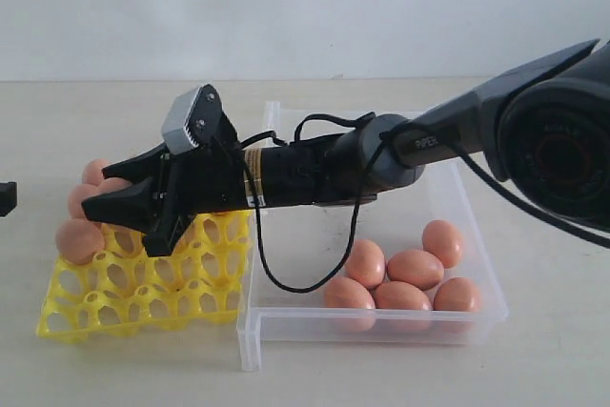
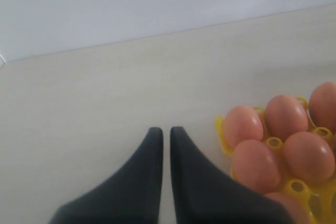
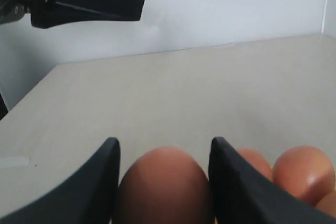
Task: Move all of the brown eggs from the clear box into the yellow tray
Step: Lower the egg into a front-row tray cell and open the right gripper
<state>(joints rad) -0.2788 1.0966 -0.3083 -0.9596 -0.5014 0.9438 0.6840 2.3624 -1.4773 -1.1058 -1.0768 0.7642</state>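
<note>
1. Six eggs (image 1: 415, 267), smooth, matte, orange-brown ovals that all look alike, lie bunched and touching at the 5 o'clock corner of the box (image 1: 255, 321) in the exterior view.
2. The box is a shallow rectangle of clear plastic with low walls and a rim lip. It stands on a pale table (image 1: 553, 369).
3. The tray (image 1: 143, 307) lies at the box's 9 o'clock, just beside its wall. It is bright yellow, a grid of open cups with raised pegs, and the cups along its 6 o'clock edge show bare.
4. More eggs sit in the cups toward the tray's 10 o'clock corner, partly hidden by the right gripper (image 1: 103, 190). The left wrist view shows at least five of them packed side by side.
5. The right gripper reaches in from 3 o'clock, across the box, and hangs over the tray's 10 o'clock part. It is grasping one egg (image 3: 163, 187), and the right wrist view shows a black finger (image 3: 89, 182) against each side of it.
6. The left gripper (image 2: 164, 129) is clenched on nothing, its fingers nearly touching, over bare table with the tray's filled corner near. In the exterior view only a dark tip of it shows at the 9 o'clock edge.
7. A black cable (image 1: 286, 283) loops down from the right arm over the box's 9 o'clock side.
</note>
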